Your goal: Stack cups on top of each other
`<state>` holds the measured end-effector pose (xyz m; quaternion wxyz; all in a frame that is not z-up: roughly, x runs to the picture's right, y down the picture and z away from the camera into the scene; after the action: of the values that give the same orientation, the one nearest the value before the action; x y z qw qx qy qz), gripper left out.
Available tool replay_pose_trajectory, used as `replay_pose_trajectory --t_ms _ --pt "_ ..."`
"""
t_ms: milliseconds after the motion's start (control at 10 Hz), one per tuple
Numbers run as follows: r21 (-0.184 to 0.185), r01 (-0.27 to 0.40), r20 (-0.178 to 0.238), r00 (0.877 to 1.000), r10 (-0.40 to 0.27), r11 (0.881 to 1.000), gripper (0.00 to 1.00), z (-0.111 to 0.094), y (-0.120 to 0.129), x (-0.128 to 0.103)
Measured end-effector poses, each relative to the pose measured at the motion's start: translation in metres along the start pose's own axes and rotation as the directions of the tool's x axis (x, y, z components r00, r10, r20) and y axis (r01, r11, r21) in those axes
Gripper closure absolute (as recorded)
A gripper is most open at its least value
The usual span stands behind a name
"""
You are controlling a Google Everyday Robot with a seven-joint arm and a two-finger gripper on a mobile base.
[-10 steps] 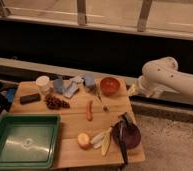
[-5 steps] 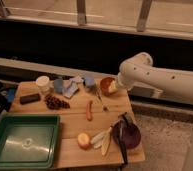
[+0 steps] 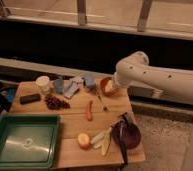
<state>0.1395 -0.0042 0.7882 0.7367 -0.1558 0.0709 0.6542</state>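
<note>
Inspection of the wooden bench (image 3: 75, 122).

**Hand.** The hand (image 3: 111, 86) sits at the end of the white arm, which reaches in from the right. It is well above the orange-red bowl (image 3: 104, 90) on the bench's rear edge. Whether it is open or closed cannot be told, and nothing can be confirmed in its grip.

**Task items.** None of the cups is stacked. They form a loose row along the rear edge, left of the bowl:
- The cream-white cup (image 3: 42, 82) stands upright at the left end. It is plain and round and looks slightly wider than the others.
- The blue cup (image 3: 58, 85) is just beside it.
- The pale blue item among them is an angular packet, not a cup.
- The second blue cup (image 3: 89, 83) is nearest the bowl and the hand.

All three cups look like smooth, matt plastic.

**Assessment.** The hand is placed at the right end of the row. This probably suits an approach to the second blue cup, the nearest one.

**Other items.**
- A glossy green tray (image 3: 22, 142) is at the front left.
- A dark cluster of grapes (image 3: 56, 102) lies near the cups.
- A slim orange carrot (image 3: 89, 110) lies mid-bench.
</note>
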Motion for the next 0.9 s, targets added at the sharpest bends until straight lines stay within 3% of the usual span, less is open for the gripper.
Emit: replay_pose_trajectory --t_ms 200,400,700,900 --pt "0.017 0.042 0.016 0.999 -0.043 0.999 0.31 0.001 0.011 -0.012" --pt "0.026 0.111 0.042 0.993 -0.112 0.994 0.31 0.003 0.038 -0.037" --pt "0.0 0.21 0.092 0.974 -0.209 0.978 0.31 0.008 0.105 -0.079" --pt "-0.022 0.255 0.124 0.96 -0.251 0.967 0.31 0.008 0.135 -0.096"
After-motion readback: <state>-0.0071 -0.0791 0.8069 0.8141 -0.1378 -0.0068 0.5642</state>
